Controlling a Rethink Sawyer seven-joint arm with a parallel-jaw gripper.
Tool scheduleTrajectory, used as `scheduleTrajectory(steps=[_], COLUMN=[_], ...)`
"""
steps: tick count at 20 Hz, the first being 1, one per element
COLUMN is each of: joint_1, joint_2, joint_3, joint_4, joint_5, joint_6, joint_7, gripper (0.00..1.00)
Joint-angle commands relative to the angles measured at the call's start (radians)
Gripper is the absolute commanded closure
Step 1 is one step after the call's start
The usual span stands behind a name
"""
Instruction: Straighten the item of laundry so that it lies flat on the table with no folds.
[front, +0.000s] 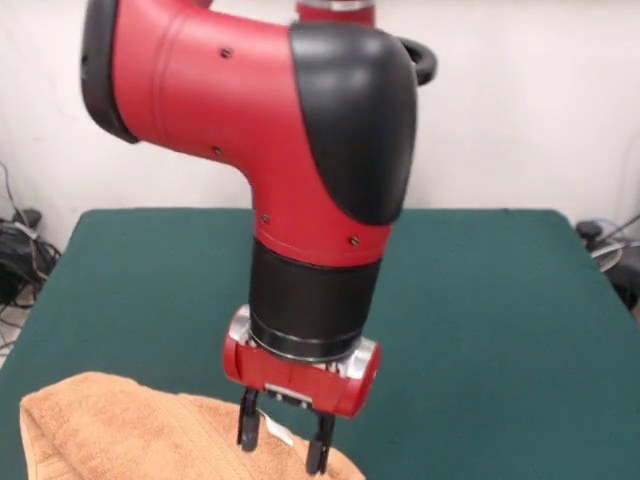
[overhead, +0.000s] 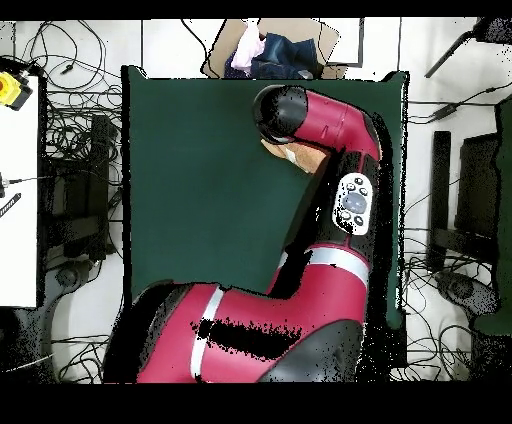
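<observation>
Front view, left to right. Orange-tan towel (front: 120, 425) bunched at the near left corner of the table (front: 500, 300), rounded and humped, not flat. Bulk of the cloth lying to the picture-left of the pincer (front: 286, 442); a lower, thinner margin running rightward beneath it and ending just past the right fingertip at the bottom edge. Long axis of the visible heap running roughly left-right across the near table edge, though the bottom edge cuts off its near part.

Pincer pointing straight down, fingers spread apart, nothing clamped between them. Small white care tag (front: 278, 431) showing in the gap between the two fingers, beside the left one. Fingertips at or just above the cloth surface; contact cannot be confirmed.

Overhead view: arm covering most of the cloth, only a small orange patch (overhead: 300, 157) visible beside the wrist; pincer itself hidden there.

Judgement: next move likely a descent and closure on the edge carrying the tag, then a pull away from the heap, toward picture-right or the open green surface behind. Risk: pinching several layers at once, dragging the whole bundle instead of opening it.
</observation>
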Motion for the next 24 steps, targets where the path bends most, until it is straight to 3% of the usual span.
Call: scheduleTrajectory(steps=[1, 13, 15, 17, 24], joint_1=[-0.069, -0.076, -0.084, -0.114, -0.138], joint_2=[-0.039, -0.037, -0.017, 0.027, 0.118], joint_3=[0.215, 0.209, 0.226, 0.287, 0.347], joint_4=[0.172, 0.096, 0.075, 0.076, 0.092], joint_5=[0.121, 0.083, 0.078, 0.13, 0.147], joint_6=[0.217, 0.293, 0.295, 0.321, 0.185], joint_7=[0.099, 0.052, 0.024, 0.031, 0.048], gripper=[0.0, 0.0, 0.0, 0.0, 0.0])
